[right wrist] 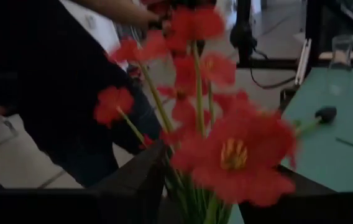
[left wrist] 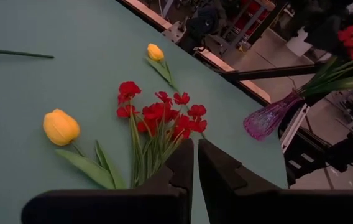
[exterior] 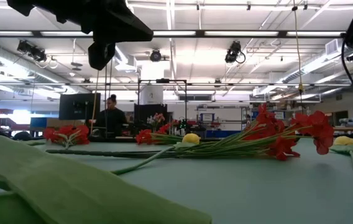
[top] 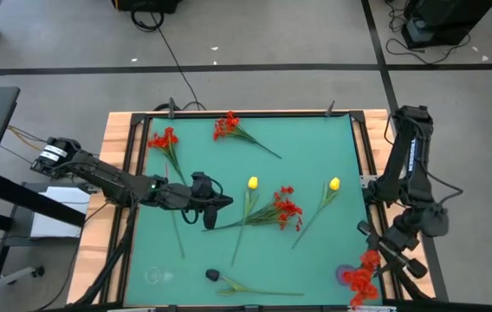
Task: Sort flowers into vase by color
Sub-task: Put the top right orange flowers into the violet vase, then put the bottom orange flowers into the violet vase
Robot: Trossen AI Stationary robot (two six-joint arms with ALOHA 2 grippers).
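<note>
A spray of red flowers (top: 365, 270) stands in a purple vase (top: 344, 276) at the table's near right corner. My right gripper (right wrist: 223, 165) is open, one finger on each side of the spray's stems (right wrist: 196, 198). Whether they touch, I cannot tell. On the green mat lie a red bunch (top: 285, 208), two yellow flowers (top: 253, 183) (top: 334, 184), two red sprays (top: 164, 139) (top: 226, 126) and a dark head (top: 213, 275). My left gripper (top: 220, 204) hovers shut over the mat's middle, holding nothing, just left of the red bunch (left wrist: 158, 115).
A clear glass vase (top: 155, 276) stands at the near left of the mat. A wooden frame (top: 116, 165) edges the table. In the right wrist view a person in dark clothes (right wrist: 52, 93) stands close beyond the red spray.
</note>
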